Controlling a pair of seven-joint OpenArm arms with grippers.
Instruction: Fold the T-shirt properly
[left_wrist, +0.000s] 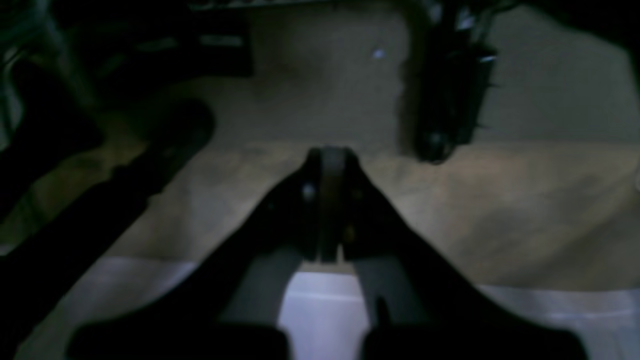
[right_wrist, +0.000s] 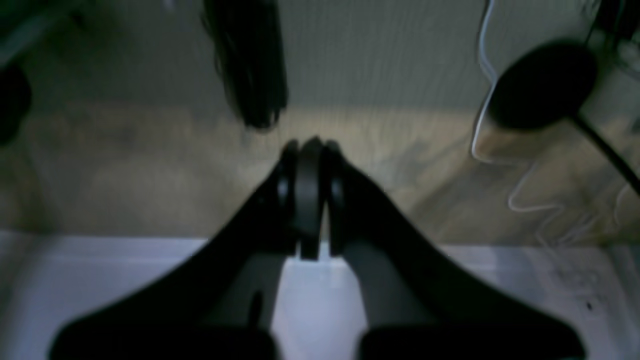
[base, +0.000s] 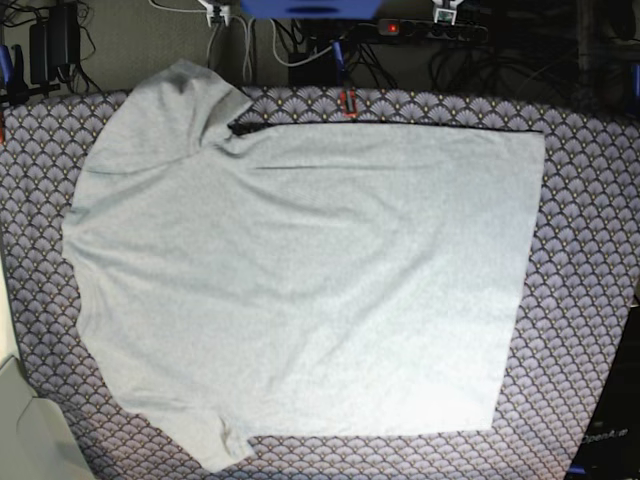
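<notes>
The light grey T-shirt (base: 300, 270) lies spread flat, plain side up, on the scallop-patterned tablecloth (base: 585, 250) in the base view. Its sleeves are at the left (base: 170, 100) and its straight hem is at the right. Neither gripper shows in the base view. In the left wrist view my left gripper (left_wrist: 330, 155) is shut and empty, with no shirt in sight below it. In the right wrist view my right gripper (right_wrist: 310, 145) is also shut and empty, over a tan floor and a white edge.
Cables and a power strip (base: 430, 30) run behind the table's far edge. A small red item (base: 347, 100) sits at the shirt's top edge. Part of an arm (base: 605, 440) shows at the bottom right. A black post (left_wrist: 450, 100) hangs near the left gripper.
</notes>
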